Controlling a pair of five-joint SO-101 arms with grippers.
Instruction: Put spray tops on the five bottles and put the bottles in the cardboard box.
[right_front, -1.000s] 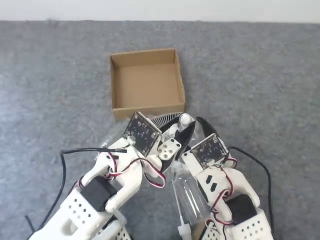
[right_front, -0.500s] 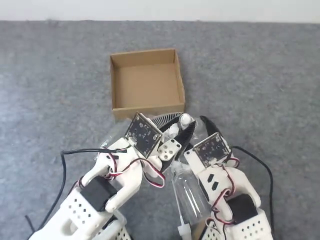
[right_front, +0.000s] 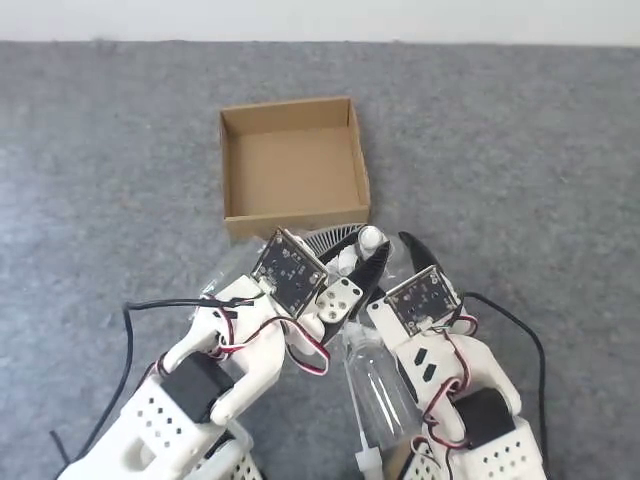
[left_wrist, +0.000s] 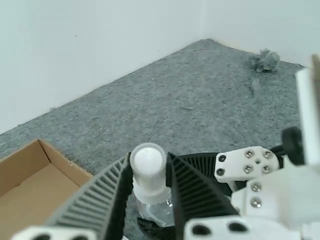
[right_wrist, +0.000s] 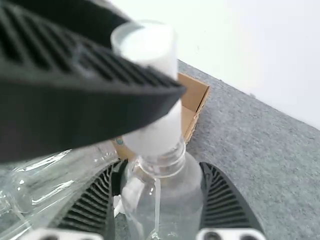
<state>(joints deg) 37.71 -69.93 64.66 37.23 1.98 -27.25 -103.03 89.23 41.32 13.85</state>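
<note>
A white spray top (left_wrist: 148, 165) sits on the neck of a clear bottle (right_wrist: 162, 200). My left gripper (left_wrist: 148, 167) is shut on the spray top, one ribbed black finger on each side. My right gripper (right_wrist: 161, 172) is shut on the bottle just below its neck. In the high view the two grippers meet at the spray top (right_front: 370, 240), the left gripper (right_front: 365, 250) beside the right gripper (right_front: 395, 262), just in front of the near wall of the cardboard box (right_front: 293, 215). The box holds nothing.
Another clear bottle (right_front: 375, 385) lies on the grey carpet between the two arms. One more bottle (right_front: 225, 275) lies partly under the left arm. Open carpet stretches to either side of the box and behind it.
Both wrists have shifted slightly over the last second. The holds on the spray top and the bottle are unchanged.
</note>
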